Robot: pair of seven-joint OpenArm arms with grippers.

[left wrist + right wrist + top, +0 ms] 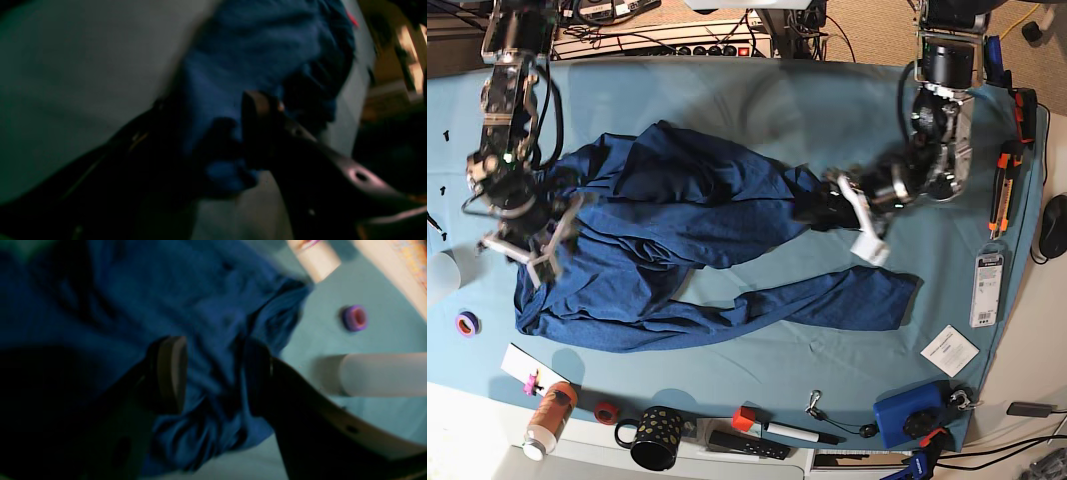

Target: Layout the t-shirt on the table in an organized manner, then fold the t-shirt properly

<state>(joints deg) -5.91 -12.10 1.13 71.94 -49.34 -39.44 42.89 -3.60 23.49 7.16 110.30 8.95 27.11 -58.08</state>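
1. Position. The t-shirt [687,215] lies crumpled across the middle of the surface [757,100]. It is bunched into ridges, and one long fold trails toward my left side. No hem or sleeve lies flat, so I judge the step in hand to be the layout, not the fold.

2. Right fingers [171,373]. They are spread apart directly above the bunched end of the cloth on my right. Nothing is held between them.

3. Left fingers [258,110]. They are spread apart at the opposite end, with blue cloth lying in the gap. The wrist view is blurred, so I cannot tell whether either pad touches the fabric.

4. Procedure, as I judge it.
   - Take a single layer at an outer edge on each side, not a thick ridge.
   - Close fully before lifting.
   - Draw the two ends apart along the surface, evenly, until the ridges pull out.

5. Caution.
   - Pinching the teal cover together with the shirt would drag it.
   - The purple ring [355,317] sits near my right side, so keep the sweep clear of it.
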